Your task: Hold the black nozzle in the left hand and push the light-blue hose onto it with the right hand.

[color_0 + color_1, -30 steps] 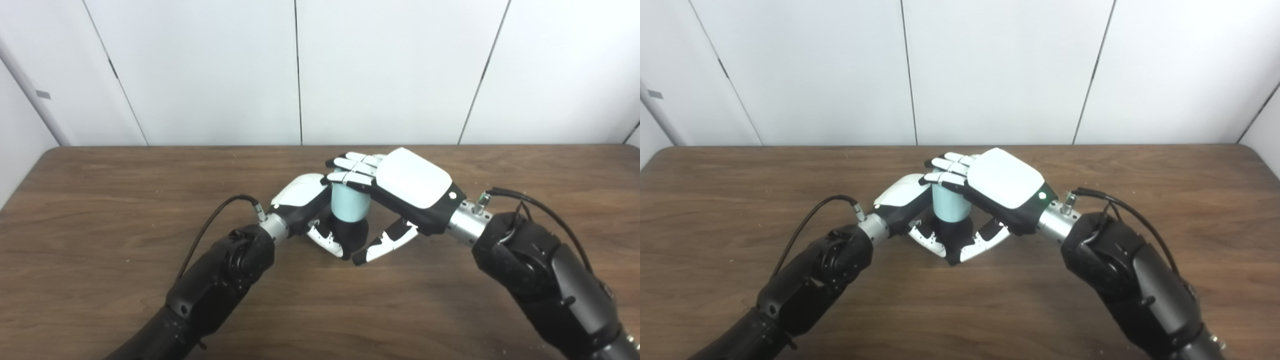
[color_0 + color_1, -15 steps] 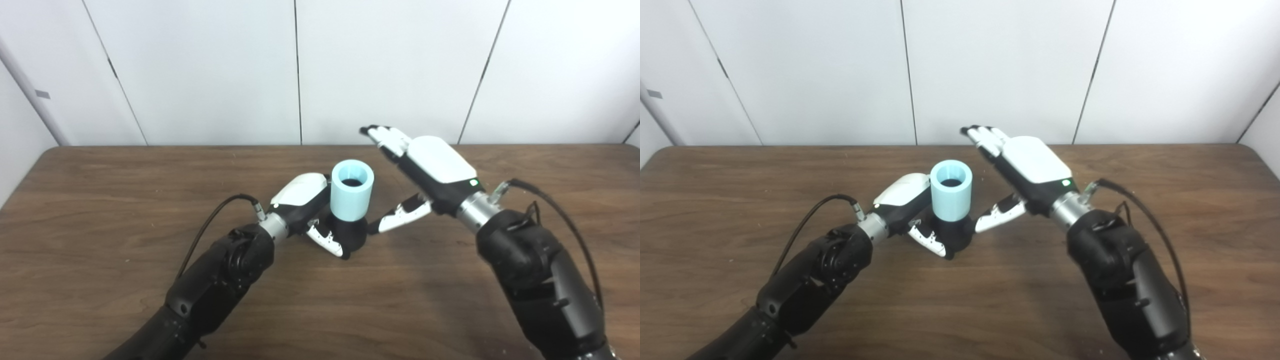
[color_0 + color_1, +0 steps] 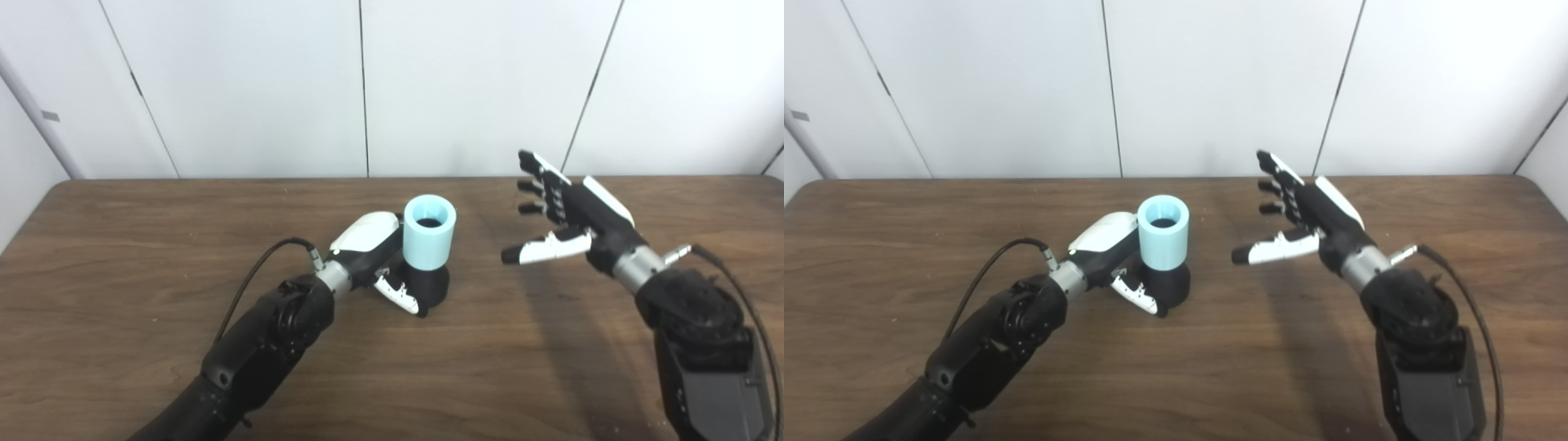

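The black nozzle (image 3: 432, 286) stands upright on the wooden table (image 3: 122, 245) near its middle. A short light-blue hose (image 3: 429, 231) sits on top of it, its open end facing up. My left hand (image 3: 375, 252) wraps the nozzle's base from the left, thumb across the front. My right hand (image 3: 566, 214) hovers to the right of the hose, well apart from it, fingers spread and holding nothing. In the right eye view the hose (image 3: 1164, 231) and the right hand (image 3: 1304, 217) show the same gap.
White wall panels (image 3: 367, 86) rise behind the table's far edge. A black cable (image 3: 263, 269) loops from my left wrist over the tabletop. Bare wood (image 3: 502, 367) spreads in front of and beside both hands.
My right hand lifted off the top of the hose, opened, and drew away to the right. The hose stays seated on the nozzle, still held by the left hand.
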